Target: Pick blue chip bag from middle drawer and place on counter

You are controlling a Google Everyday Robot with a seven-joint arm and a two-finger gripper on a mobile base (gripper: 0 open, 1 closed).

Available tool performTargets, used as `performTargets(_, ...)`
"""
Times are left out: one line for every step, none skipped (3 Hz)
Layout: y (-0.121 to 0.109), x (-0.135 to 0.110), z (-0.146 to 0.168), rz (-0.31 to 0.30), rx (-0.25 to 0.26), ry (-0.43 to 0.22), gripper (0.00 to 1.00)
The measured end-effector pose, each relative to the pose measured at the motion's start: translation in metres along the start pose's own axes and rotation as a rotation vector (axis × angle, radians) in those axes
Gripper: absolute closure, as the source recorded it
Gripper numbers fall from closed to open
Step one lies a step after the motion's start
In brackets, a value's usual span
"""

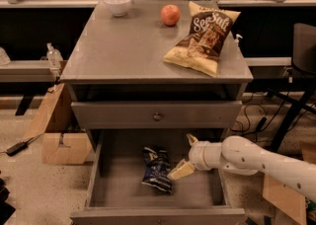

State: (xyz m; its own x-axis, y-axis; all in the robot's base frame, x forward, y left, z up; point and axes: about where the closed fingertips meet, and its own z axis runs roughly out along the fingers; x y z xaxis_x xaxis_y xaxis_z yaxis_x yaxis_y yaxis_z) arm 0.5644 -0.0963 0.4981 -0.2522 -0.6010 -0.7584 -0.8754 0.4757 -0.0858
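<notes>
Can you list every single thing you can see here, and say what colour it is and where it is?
blue chip bag: one, dark blue, lying in the open drawer
middle drawer: one, grey, pulled open
top drawer front: one, grey with a round knob, shut, above the open drawer
counter: one, grey, top of the cabinet
bowl: one, white, back left of the counter
apple: one, red-orange, back of the counter
Sea Salt bag: one, yellow and brown, right side of the counter
cardboard box: one, brown, on the floor at left
bottle: one, clear, left of the cabinet
arm: one, white, reaching in from the right
tool: one, cream, open, in the drawer just right of the blue chip bag
</notes>
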Motion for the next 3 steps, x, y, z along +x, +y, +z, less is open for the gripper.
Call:
performTargets(0.003, 0.003, 0.005, 0.008, -0.008, -0.002, 0.00)
performTargets(0.012, 0.008, 0.026, 0.014, -0.037, 0.019, 0.00)
performTargets(0.029, 0.025, 0.079, 0.048, -0.104, 0.045, 0.00)
